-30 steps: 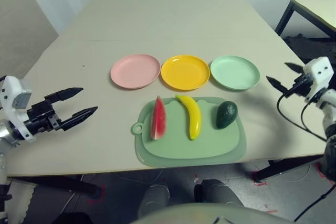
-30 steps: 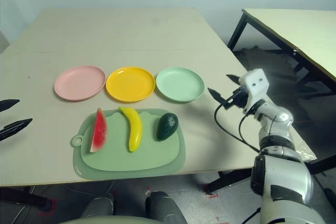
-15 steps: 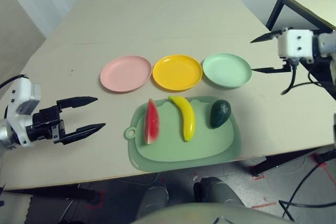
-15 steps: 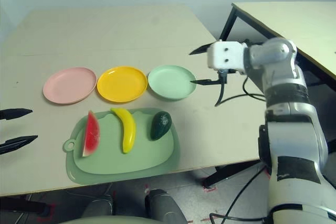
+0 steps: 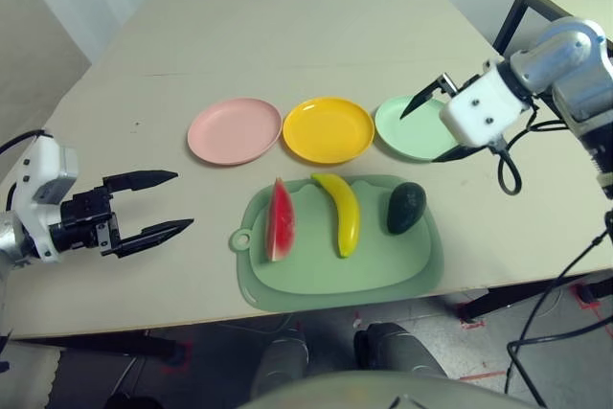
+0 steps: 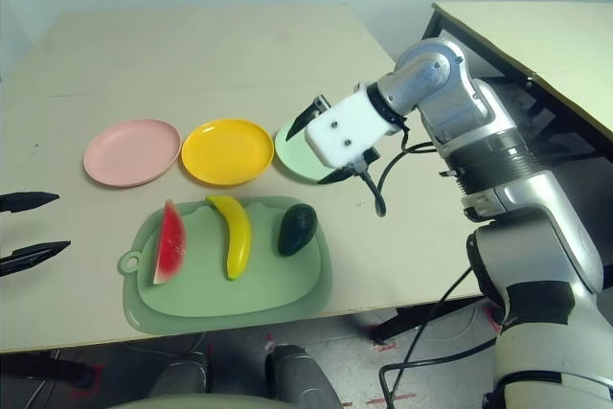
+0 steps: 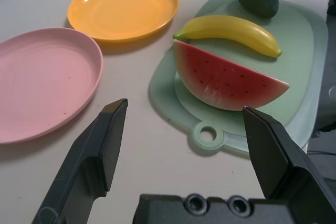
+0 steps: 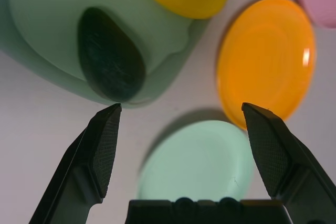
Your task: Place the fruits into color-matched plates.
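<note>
Nothing is sorted yet, as I judge it: the watermelon wedge, the banana and the avocado all lie side by side on the green cutting mat, and the pink plate, the yellow plate and the green plate behind it sit bare in a row

My right gripper hangs above the green plate with its fingers spread wide and nothing between them, the avocado just in front of it

My left gripper hovers off to the side of the mat, fingers apart and empty too, facing the watermelon wedge

All three fruits are left to move; I'd guess the avocado goes first, into the green plate
</note>
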Motion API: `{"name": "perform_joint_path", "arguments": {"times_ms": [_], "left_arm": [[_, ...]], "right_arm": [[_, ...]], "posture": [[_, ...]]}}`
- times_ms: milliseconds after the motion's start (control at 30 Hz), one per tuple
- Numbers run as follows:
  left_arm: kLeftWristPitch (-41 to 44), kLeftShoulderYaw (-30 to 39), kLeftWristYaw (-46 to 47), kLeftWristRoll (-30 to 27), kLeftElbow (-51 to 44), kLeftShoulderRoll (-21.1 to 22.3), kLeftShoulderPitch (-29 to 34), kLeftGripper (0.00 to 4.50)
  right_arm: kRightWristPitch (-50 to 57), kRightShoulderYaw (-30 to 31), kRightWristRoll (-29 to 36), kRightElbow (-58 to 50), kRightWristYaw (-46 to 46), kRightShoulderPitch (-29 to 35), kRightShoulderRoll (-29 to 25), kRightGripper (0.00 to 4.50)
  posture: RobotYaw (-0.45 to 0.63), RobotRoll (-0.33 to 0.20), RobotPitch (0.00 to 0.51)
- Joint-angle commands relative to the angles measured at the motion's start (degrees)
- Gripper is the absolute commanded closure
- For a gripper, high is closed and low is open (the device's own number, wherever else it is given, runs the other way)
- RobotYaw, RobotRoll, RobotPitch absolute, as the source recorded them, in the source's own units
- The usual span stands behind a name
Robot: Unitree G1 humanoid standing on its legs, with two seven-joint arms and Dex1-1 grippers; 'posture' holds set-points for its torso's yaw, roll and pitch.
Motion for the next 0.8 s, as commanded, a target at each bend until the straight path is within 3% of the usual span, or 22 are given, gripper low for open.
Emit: {"name": "perform_joint_path", "arguments": {"times_ms": [33,367,800], "left_arm": [[0.1,-1.2,-0.2,0.8,-0.9,0.8,-0.2,0.05],[0.1,-2.4,-0.2,1.3,-1.2,0.7,-1.0,0.05],[0.1,-2.8,0.2,1.5,-1.9,0.6,-1.1,0.05]], "right_arm": [[4.5,0.7,0.3,-4.2,0.2,1.9,-0.1,0.0],[10.0,0.3,-4.2,-10.4,0.2,8.5,1.4,0.0],[4.9,-0.1,-11.1,-5.2,-1.4,12.1,6.4,0.0]], "posture": [[-0.01,0.0,0.088],[0.0,0.0,0.097],[0.0,0.0,0.102]]}}
